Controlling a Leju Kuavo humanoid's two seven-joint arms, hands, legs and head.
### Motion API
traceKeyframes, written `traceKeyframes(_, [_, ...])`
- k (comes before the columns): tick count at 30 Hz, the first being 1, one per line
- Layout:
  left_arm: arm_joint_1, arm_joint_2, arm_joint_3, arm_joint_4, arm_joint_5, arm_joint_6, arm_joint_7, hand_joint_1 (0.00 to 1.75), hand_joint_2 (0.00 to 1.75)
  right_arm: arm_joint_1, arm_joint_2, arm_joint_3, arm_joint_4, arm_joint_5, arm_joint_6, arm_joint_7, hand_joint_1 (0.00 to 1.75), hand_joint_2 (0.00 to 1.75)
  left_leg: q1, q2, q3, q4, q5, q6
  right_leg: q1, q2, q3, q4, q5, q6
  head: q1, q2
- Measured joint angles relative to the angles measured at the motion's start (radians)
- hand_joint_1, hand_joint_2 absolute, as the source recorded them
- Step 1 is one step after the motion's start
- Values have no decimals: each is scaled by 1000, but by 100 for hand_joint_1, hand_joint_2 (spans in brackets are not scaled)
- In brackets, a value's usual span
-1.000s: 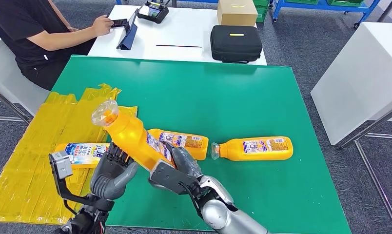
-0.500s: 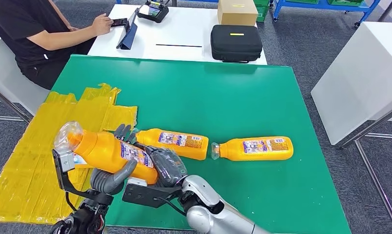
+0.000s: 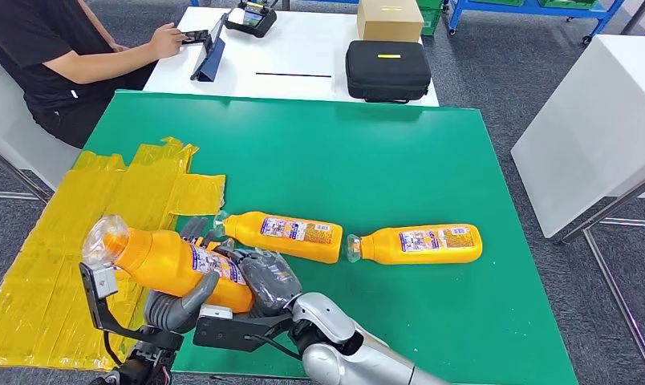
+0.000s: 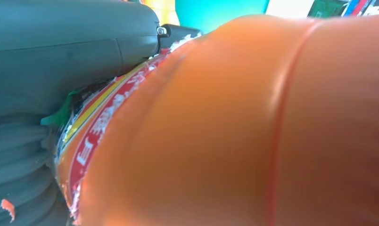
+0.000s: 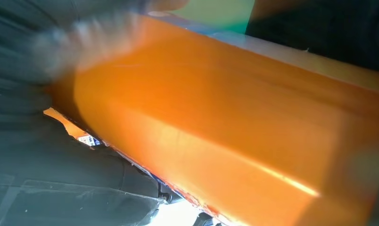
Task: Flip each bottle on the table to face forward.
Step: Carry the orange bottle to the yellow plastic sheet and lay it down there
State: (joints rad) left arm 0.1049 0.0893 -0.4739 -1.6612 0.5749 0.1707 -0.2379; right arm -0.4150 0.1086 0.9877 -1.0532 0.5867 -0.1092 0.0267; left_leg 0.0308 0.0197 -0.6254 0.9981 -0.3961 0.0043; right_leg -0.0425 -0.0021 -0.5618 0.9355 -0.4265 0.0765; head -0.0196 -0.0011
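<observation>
An orange bottle with a clear cap is lifted nearly level over the green table's front left corner, cap pointing left. My left hand cradles it from below, with fingers showing behind it. My right hand grips its base end. Up close, the left wrist view has the bottle against my left hand. The right wrist view has the bottle against my right hand. Two more orange bottles lie on their sides on the table, labels up, caps to the left.
A crumpled yellow sheet covers the table's left side. A person sits at the back left by a white table holding a tablet, a black case and a cardboard box. Another white table stands at the right.
The held bottle has tipped down from a steep upward tilt to nearly level and moved left and lower, with both hands following it.
</observation>
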Motion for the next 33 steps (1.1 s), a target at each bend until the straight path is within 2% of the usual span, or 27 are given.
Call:
traceKeyframes(11, [26,-6,10,-13,-6,14,-17,175,175,13,0,0,0,-16,-5,9,175,175,0,0,0,0,0,0,0,0,0,0,0,0,0,0])
traceKeyframes(14, [30,-11,13,-17,-15,18,-16,175,175,30,0,-8,0,-43,-30,16,165,175,0,0,0,0,0,0,0,0,-1,0,0,0,0,0])
traceKeyframes(16, [28,-13,14,-19,-23,15,-10,175,175,43,-1,-14,0,-63,-59,18,81,175,0,0,0,0,0,0,0,0,-1,0,0,0,0,0])
traceKeyframes(18, [25,-13,17,-19,-28,6,-5,175,175,53,-2,-21,0,-83,-80,19,0,87,0,0,0,0,0,0,0,0,-1,0,0,0,0,0])
traceKeyframes(20, [23,-13,20,-19,-36,-5,-5,175,175,65,-3,-32,0,-110,-98,19,0,0,0,0,0,0,0,0,0,0,-4,0,0,0,0,0])
traceKeyframes(24, [19,-15,24,-26,-88,-9,-17,175,175,104,-20,-76,-3,-184,-129,27,0,0,0,0,-1,0,0,0,0,-1,-6,0,0,0,0,0])
traceKeyframes(27, [18,-18,25,-37,-193,32,-43,175,175,136,-38,-109,-16,-233,-151,18,0,0,0,0,-2,0,0,0,0,-1,-2,0,1,0,0,0])
traceKeyframes(30, [17,-27,33,-62,-405,123,-61,175,175,173,-63,-165,-37,-283,-185,-4,0,0,0,-1,-2,0,1,0,0,-2,-2,0,1,1,0,0])
traceKeyframes(33, [16,-46,52,-92,-707,238,-47,175,175,211,-89,-229,-79,-310,-197,-23,0,0,0,-1,-3,0,1,0,0,-2,-2,0,1,1,0,0])
